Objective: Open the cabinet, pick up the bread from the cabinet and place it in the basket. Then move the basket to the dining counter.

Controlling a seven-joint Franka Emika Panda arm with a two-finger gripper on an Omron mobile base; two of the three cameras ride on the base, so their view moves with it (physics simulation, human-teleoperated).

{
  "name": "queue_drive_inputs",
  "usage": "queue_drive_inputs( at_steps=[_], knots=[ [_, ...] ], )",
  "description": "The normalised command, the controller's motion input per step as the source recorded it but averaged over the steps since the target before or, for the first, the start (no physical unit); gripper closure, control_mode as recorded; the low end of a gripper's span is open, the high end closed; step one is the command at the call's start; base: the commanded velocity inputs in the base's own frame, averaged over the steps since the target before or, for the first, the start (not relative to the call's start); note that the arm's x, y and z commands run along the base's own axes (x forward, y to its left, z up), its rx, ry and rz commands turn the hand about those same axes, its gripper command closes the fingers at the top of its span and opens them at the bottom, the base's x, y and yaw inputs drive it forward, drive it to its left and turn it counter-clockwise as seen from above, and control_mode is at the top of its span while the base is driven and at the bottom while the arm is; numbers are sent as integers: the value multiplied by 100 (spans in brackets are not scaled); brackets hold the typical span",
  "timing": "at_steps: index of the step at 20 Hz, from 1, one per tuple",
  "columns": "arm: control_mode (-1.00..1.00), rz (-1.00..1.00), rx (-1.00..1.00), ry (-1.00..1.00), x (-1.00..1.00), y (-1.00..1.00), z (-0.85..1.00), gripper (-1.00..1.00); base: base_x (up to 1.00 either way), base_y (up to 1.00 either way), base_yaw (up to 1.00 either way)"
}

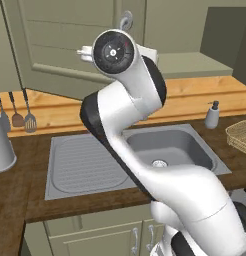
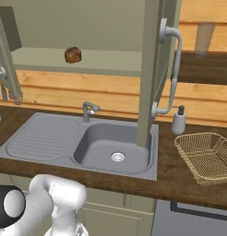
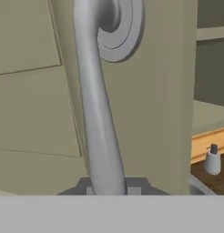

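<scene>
- The jaws pinch the long silver handle (image 3: 98, 123) of the cabinet (image 1: 55, 45) door, which stands swung open.
- The bread (image 2: 73, 55) sits on the cabinet's pale shelf (image 2: 97, 62).
- The basket (image 2: 205, 156) rests on the tabletop (image 2: 180, 179), right of the sink (image 2: 110, 147), near a soap dispenser (image 2: 179, 120).

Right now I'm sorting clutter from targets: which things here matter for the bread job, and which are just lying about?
Job: cabinet, its handle in the shut tool, bread, basket.
Lying about: sink, tap, soap bottle, hanging utensils.
</scene>
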Motion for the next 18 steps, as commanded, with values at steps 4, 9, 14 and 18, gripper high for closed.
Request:
queue_drive_inputs(
  at_steps=[4,9,14,18],
  knots=[
    [-100,-1,11,7,-80,66,7,-100,0,0,0],
    [-100,-1,7,7,-11,-5,-4,-100,0,0,0],
    [-100,17,30,6,-27,-53,-35,-100,0,0,0],
    [-100,27,29,0,-30,-62,-26,-100,0,0,0]
  ],
)
